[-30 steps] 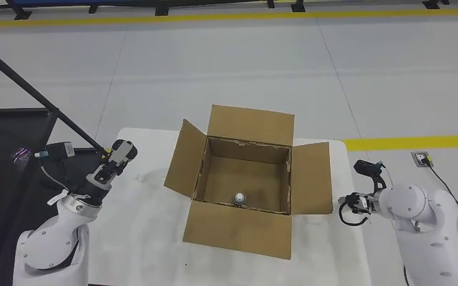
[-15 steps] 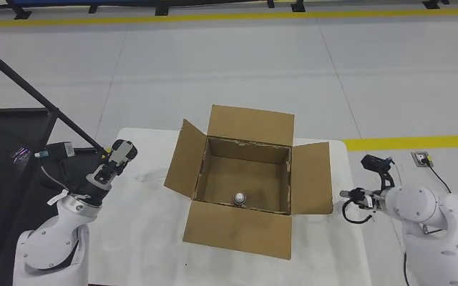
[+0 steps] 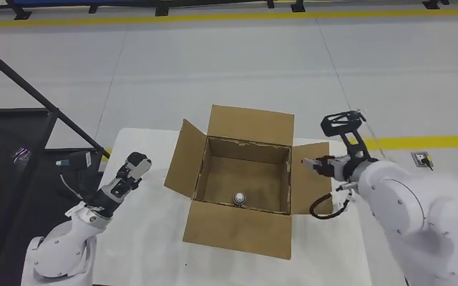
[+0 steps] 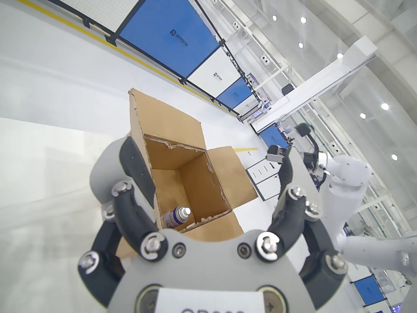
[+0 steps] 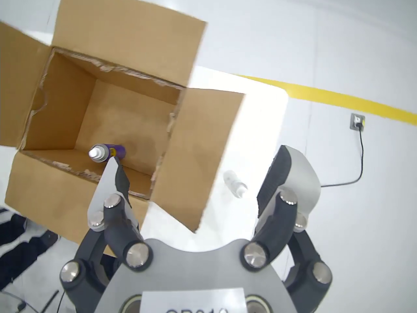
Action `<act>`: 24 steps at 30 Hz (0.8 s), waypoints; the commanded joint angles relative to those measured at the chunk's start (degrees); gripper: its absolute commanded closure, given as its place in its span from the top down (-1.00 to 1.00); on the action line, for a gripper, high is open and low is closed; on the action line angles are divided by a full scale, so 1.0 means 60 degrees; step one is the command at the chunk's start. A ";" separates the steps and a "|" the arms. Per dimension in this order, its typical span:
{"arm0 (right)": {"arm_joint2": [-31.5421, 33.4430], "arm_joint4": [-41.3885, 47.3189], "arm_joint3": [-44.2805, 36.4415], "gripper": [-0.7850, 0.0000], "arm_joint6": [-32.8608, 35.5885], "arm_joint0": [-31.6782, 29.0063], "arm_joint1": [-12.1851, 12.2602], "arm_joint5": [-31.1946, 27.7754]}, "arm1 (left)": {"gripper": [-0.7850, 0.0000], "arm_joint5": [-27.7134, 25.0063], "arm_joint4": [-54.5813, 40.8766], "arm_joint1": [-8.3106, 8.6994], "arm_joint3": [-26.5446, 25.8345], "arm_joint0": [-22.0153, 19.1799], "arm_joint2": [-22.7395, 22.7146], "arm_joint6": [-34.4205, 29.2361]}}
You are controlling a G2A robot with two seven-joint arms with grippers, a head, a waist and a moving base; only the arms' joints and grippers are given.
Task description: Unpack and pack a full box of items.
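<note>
An open cardboard box (image 3: 243, 179) stands mid-table with all its flaps spread outward. Inside, near the front wall, is a purple spray bottle with a white cap (image 3: 240, 198) (image 5: 106, 152) (image 4: 176, 215). A small clear bottle (image 5: 235, 184) lies on the white table (image 3: 143, 236) just beyond the box's right flap. My right gripper (image 3: 342, 123) (image 5: 195, 167) is open and empty, raised above the right flap and that small bottle. My left gripper (image 3: 137, 166) (image 4: 211, 167) is open and empty left of the box, facing it.
A black slanted stand (image 3: 43, 107) rises at the table's left edge. On the floor to the right are a wall socket with a black cable (image 5: 357, 122) and a yellow line (image 5: 325, 94). Bare tabletop lies on both sides of the box.
My right arm has lifted from the table's right edge and swung up toward the box's right flap. The left arm has shifted slightly forward and toward the box.
</note>
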 commanded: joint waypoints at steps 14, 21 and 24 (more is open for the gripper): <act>-0.5884 0.4324 0.7720 1.00 -0.2104 0.3639 -0.2437 0.0172 | 1.00 0.0096 -0.0951 0.0182 0.0006 0.0561 -0.0766 0.0770; -0.6573 0.4615 0.8861 1.00 -0.2521 0.3798 -0.3056 0.0627 | 1.00 0.0133 -0.0949 0.0263 -0.0011 0.0453 -0.0537 0.0660; -0.6708 0.4789 0.9215 1.00 -0.2616 0.3787 -0.3265 0.0802 | 1.00 0.0132 -0.0970 0.0296 0.0007 0.0413 -0.0487 0.0658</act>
